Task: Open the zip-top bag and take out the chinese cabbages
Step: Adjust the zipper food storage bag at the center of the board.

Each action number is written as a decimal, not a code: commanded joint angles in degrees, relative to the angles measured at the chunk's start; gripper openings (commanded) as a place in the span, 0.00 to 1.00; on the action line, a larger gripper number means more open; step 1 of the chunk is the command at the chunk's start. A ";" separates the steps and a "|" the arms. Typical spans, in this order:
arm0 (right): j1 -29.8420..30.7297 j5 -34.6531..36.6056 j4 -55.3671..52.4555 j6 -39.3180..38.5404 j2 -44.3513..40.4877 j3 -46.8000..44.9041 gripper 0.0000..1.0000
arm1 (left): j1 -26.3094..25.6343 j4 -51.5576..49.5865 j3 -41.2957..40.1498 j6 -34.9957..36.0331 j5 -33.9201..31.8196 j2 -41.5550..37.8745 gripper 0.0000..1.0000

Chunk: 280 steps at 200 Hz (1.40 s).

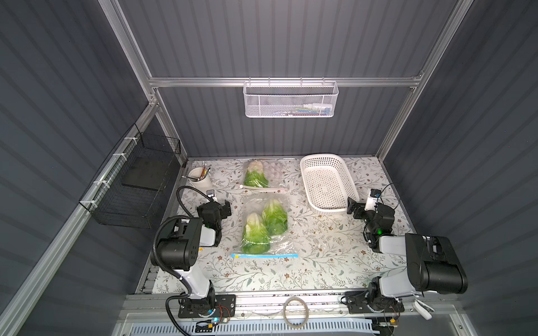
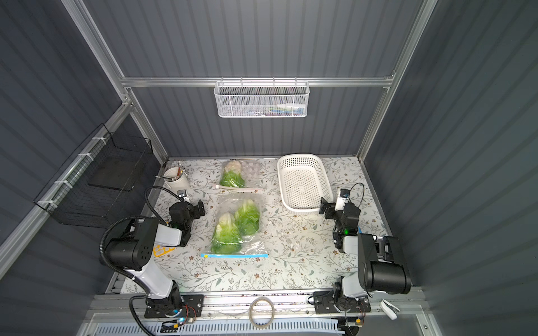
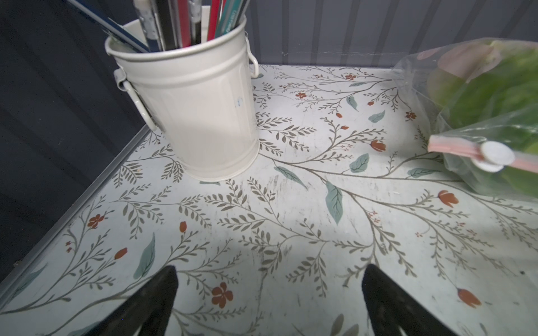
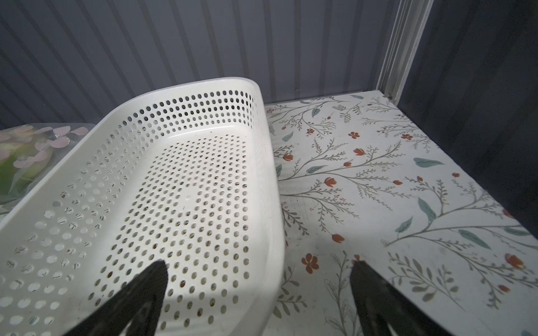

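Floral table [image 1: 320, 261], chinese cabbages [image 1: 256, 232] in zip-top bag [image 1: 281, 247] (left gripper [image 3: 270, 272], right gripper [image 4: 259, 264] agape)

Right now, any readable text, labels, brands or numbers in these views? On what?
Teal pen in the cream bucket: pale print along the barrel, too blurred to read.
Packets in the white mesh wall basket: any labels are too small to read.
No other text shows, so nothing can be quoted.

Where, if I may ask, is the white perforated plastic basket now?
In both top views the white perforated plastic basket sits back right, its near corner by the right claw.
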 commanded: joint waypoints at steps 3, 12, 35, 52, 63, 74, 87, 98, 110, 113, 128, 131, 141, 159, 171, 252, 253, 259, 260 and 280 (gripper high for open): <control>0.23 0.42 0.29 -0.34 -0.31 0.56 0.99 | -0.14 -0.04 -0.19 0.90 -0.69 -0.18 1.00; 0.26 0.42 0.29 -0.32 -0.27 0.59 0.99 | -0.16 -0.04 -0.21 0.90 -0.73 -0.17 1.00; 0.23 0.42 0.29 -0.32 -0.28 0.58 0.99 | -0.17 -0.06 -0.22 0.90 -0.72 -0.19 1.00; 0.22 0.44 0.29 -0.32 -0.29 0.59 0.99 | -0.19 -0.03 -0.22 0.96 -0.68 -0.17 1.00; 0.22 0.52 0.34 -0.31 -0.35 0.59 0.99 | -0.19 -0.03 -0.24 0.90 -0.77 -0.17 1.00; 0.22 0.54 0.37 -0.34 -0.42 0.48 0.99 | -0.19 0.04 -0.28 0.97 -0.74 -0.20 1.00; 0.26 0.82 0.61 -0.30 -0.40 0.40 0.99 | -0.12 0.14 -0.42 0.95 -0.63 -0.26 0.99; 0.22 1.83 0.89 0.20 -0.61 0.16 0.99 | -0.16 0.05 -0.21 1.08 -0.82 -0.71 0.96; 0.24 2.35 0.99 0.45 -1.54 -0.19 0.99 | -0.17 -5.65 1.75 1.03 -0.87 -3.50 0.94; 0.25 2.35 0.91 0.47 -1.81 -0.39 0.99 | -0.19 -7.88 2.51 1.01 -0.85 -4.42 0.94; 0.23 3.16 0.13 0.56 -3.97 -0.88 0.99 | -0.18 -18.64 6.57 0.73 -1.02 -8.40 0.93; 0.22 3.28 -0.06 0.52 -4.16 -0.90 0.98 | -0.19 -19.87 7.16 0.76 -0.90 -9.08 0.93; 0.22 3.70 -1.11 0.56 -5.53 -1.04 0.98 | -0.19 -22.93 8.49 0.73 -0.03 -11.50 0.92; 0.39 4.34 -3.08 0.64 -8.12 -1.08 0.97 | -0.23 -26.81 9.65 0.42 1.15 -16.14 0.90; 0.56 4.88 -4.54 0.52 -10.22 -1.23 0.96 | -0.19 -30.36 10.63 -0.98 1.38 -19.28 0.89; 5.15 10.86 -25.45 -0.13 -29.89 2.86 0.94 | -0.89 -62.94 23.29 -15.02 9.47 -33.05 0.76; 5.32 10.91 -25.77 -0.22 -30.11 2.96 0.94 | -0.89 -63.21 23.39 -15.10 9.76 -33.18 0.76; 6.28 11.90 -27.82 -0.78 -31.53 3.63 0.94 | -0.89 -64.46 24.00 -15.56 11.65 -33.93 0.76; 6.46 12.05 -28.14 -0.90 -31.72 3.78 0.94 | -0.89 -64.72 24.14 -15.68 11.91 -34.10 0.76; 9.72 14.35 -35.05 -2.61 -35.53 6.81 0.93 | -0.89 -68.48 26.15 -17.03 17.53 -36.42 0.76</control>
